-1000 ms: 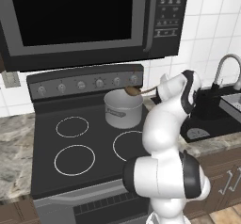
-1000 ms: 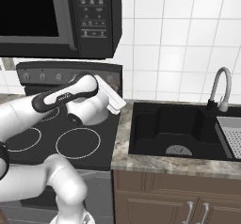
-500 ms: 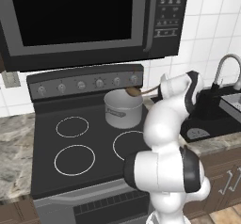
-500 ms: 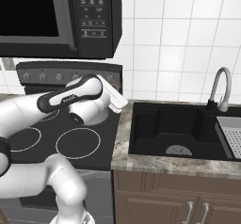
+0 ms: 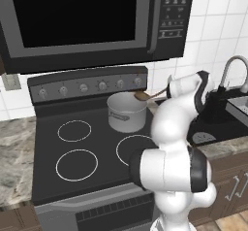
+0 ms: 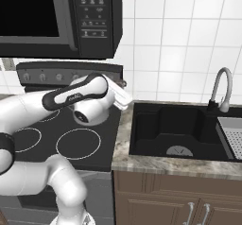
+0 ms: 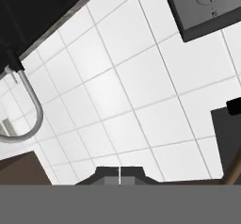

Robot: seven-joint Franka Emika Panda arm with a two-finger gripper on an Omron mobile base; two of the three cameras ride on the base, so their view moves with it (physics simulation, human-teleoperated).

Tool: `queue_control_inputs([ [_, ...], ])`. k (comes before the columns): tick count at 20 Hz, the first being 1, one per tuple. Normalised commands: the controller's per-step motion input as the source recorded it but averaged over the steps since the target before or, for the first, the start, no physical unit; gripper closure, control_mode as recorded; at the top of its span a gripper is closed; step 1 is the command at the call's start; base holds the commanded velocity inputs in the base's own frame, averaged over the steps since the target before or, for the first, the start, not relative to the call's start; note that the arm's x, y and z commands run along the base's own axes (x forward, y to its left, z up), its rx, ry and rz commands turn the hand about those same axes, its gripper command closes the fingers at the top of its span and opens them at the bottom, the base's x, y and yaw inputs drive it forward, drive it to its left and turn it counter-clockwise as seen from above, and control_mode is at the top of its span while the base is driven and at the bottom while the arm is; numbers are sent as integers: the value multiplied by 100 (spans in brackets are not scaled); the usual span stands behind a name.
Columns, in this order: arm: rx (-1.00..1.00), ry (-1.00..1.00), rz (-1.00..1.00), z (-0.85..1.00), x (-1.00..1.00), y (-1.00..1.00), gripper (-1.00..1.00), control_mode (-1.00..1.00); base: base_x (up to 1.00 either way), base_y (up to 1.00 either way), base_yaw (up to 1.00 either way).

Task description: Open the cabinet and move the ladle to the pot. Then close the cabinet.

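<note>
Ladle positioned over rim of pot, stove rear right.
Gripper jaws fully closed; grip on the ladle handle cannot be confirmed. Hand faces the tiled wall.

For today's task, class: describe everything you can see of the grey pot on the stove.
The pot is a small, plain grey cylinder that looks like metal, with straight sides and no lid. It stands upright on the black stovetop, at the rear right, just in front of the knob panel. A dark mark shows on its front wall. The brown bowl of the ladle rests at its back rim, with the thin handle leading off to the right. Its inside is pale, though little of it shows.
</note>
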Motion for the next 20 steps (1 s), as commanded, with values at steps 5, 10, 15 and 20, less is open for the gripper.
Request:
queue_control_inputs([
  [5,-2,0,-2,-23,33,3,100,-100,0,0,0],
  [10,0,0,0,-38,44,11,100,-100,0,0,0],
  [15,0,0,0,-40,43,23,100,-100,0,0,0],
  [20,0,0,0,-29,43,43,100,-100,0,0,0],
])
